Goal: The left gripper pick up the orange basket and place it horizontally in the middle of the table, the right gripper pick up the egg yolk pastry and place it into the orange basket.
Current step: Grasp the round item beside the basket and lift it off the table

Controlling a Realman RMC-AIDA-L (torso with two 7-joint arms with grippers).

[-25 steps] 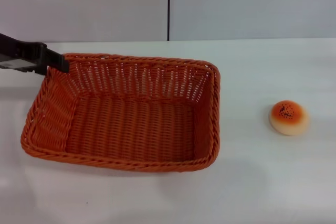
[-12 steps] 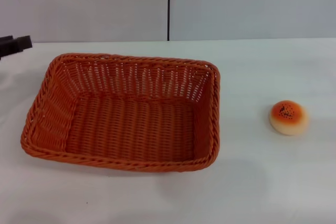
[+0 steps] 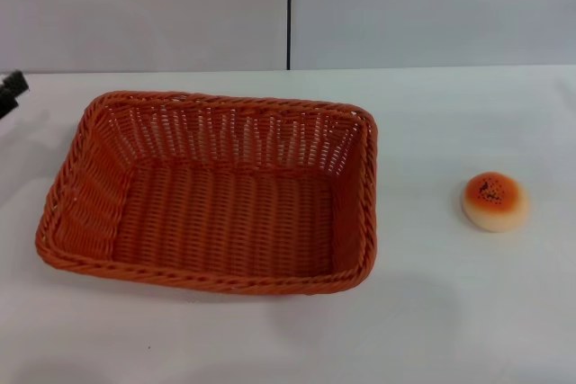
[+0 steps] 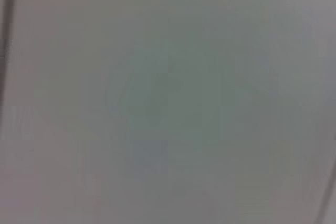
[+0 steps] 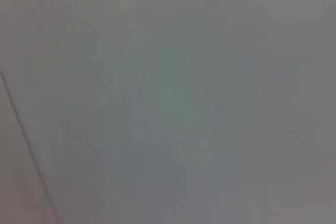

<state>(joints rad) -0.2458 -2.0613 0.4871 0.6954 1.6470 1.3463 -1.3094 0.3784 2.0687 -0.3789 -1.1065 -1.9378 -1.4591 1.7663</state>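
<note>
The orange basket (image 3: 216, 191) lies flat on the white table (image 3: 432, 312), left of centre in the head view, its long side running left to right, and nothing is inside it. The egg yolk pastry (image 3: 493, 201) rests on the table well to the right of the basket. Only the black tip of my left gripper (image 3: 9, 92) shows at the far left edge, apart from the basket and holding nothing. My right gripper is out of view. Both wrist views show only a plain grey surface.
A pale wall with a dark vertical seam (image 3: 289, 11) rises behind the table's far edge. Bare tabletop lies between the basket and the pastry and along the front.
My left gripper has drawn back to the left, away from the basket's far-left corner, until only its tip shows. Basket and pastry have stayed in place.
</note>
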